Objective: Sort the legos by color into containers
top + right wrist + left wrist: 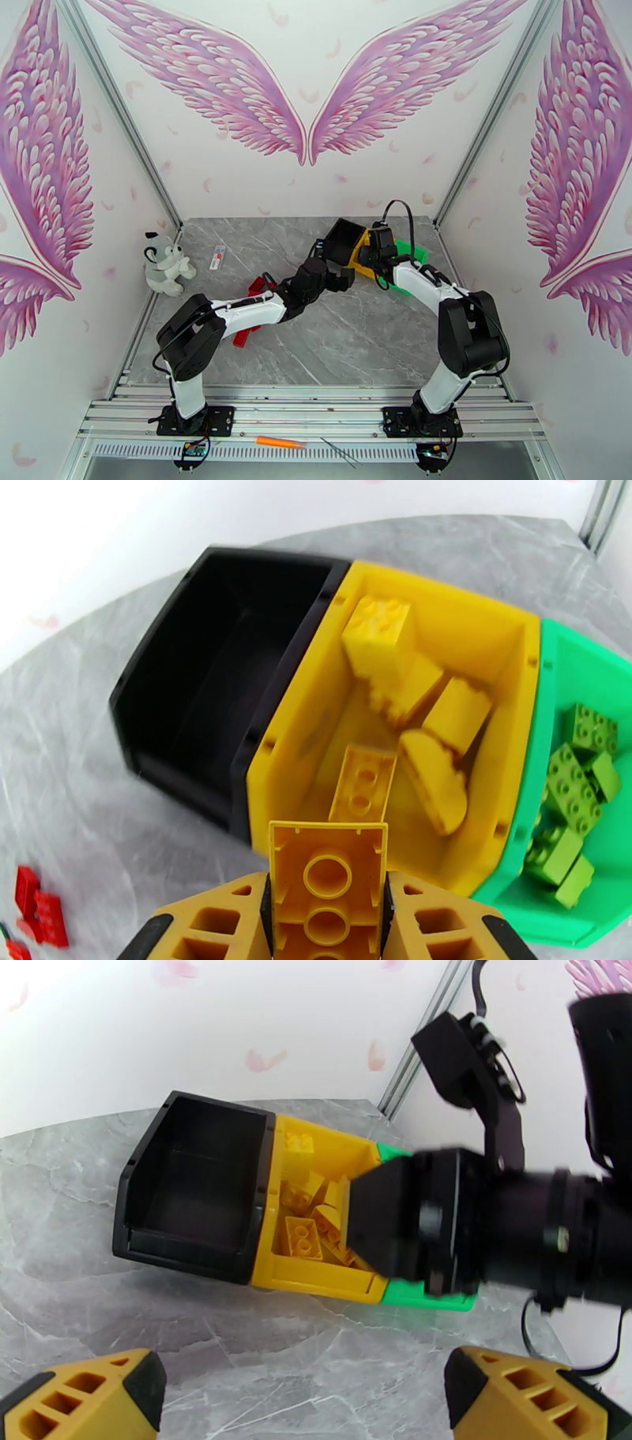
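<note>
Right wrist view: we see a yellow brick (328,867), hollow underside toward the camera, gripped between the fingers of the right end effector (328,910), just above the near rim of the yellow bin (482,630). Loose yellow bricks (379,634) lie inside that bin. The green bin (569,661), which holds light green bricks (573,784), touches one side of it and the black bin (197,669) the other. Red bricks (35,906) lie on the surface (79,796), well apart. The left end effector (304,1402) is spread wide, holding nothing, over bare surface near the bins.
</note>
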`<state>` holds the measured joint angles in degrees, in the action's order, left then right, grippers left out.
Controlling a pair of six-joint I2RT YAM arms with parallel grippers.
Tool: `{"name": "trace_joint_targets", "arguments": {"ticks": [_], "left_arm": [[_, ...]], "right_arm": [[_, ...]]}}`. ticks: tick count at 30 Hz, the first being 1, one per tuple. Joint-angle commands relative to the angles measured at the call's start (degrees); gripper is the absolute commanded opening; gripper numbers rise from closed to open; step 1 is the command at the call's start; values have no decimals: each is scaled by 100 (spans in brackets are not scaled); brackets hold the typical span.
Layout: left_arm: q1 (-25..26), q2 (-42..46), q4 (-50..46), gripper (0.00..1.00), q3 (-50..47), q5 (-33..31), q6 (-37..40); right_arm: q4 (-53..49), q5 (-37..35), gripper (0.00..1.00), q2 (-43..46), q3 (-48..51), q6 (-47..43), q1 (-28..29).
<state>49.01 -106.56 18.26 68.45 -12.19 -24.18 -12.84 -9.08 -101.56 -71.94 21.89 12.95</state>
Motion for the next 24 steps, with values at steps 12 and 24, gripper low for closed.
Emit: {"name": "trace_joint_targets", "arguments": {"ticks": [12,24], "left_arm": [[-224,1828,-392,99,-2202,-1111,-207],[-592,3553,-1478,98,-3697,-2141,-853]], "right_arm": [[357,190,78,336,367,27,334],[730,908,85,594,1016,-13,1795]]}}
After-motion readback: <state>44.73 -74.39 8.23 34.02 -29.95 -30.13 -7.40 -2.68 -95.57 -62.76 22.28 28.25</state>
